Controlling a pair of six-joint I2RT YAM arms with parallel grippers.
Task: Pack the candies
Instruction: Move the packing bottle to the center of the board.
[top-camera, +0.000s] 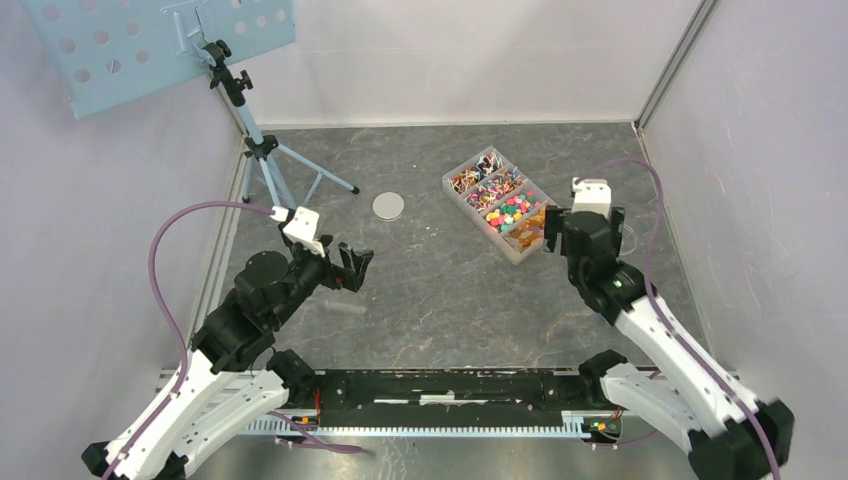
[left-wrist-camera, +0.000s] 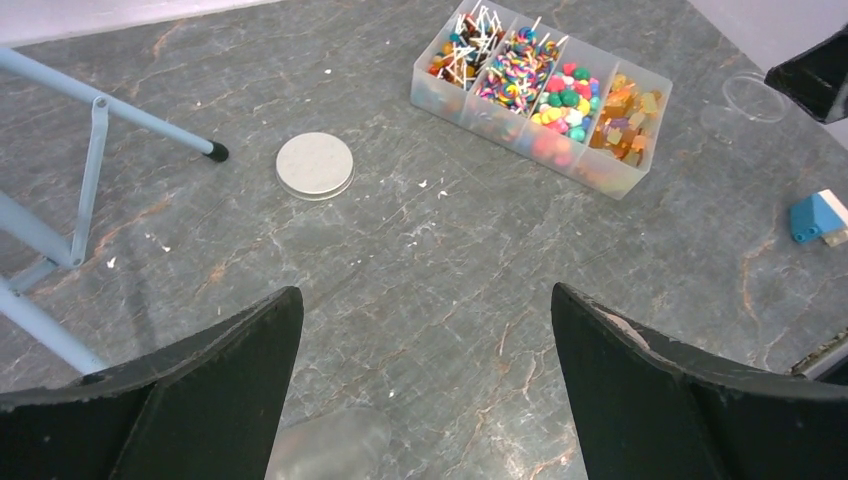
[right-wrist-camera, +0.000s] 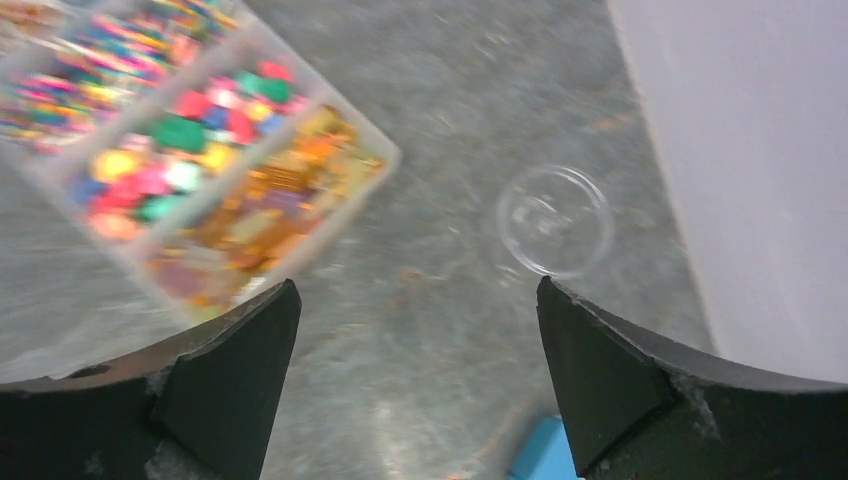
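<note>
Lab test cell — white panels (top-camera: 450, 60), tripod (top-camera: 262, 150).

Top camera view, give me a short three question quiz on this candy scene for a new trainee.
1. True or false: the left gripper and right gripper are both open and empty.
2. How many compartments of the clear box hold candies?
3. The grey disc lies: A) in the box, B) on the table, apart from the box, C) in a gripper.
Key: 1 true; 2 four; 3 B.
</note>
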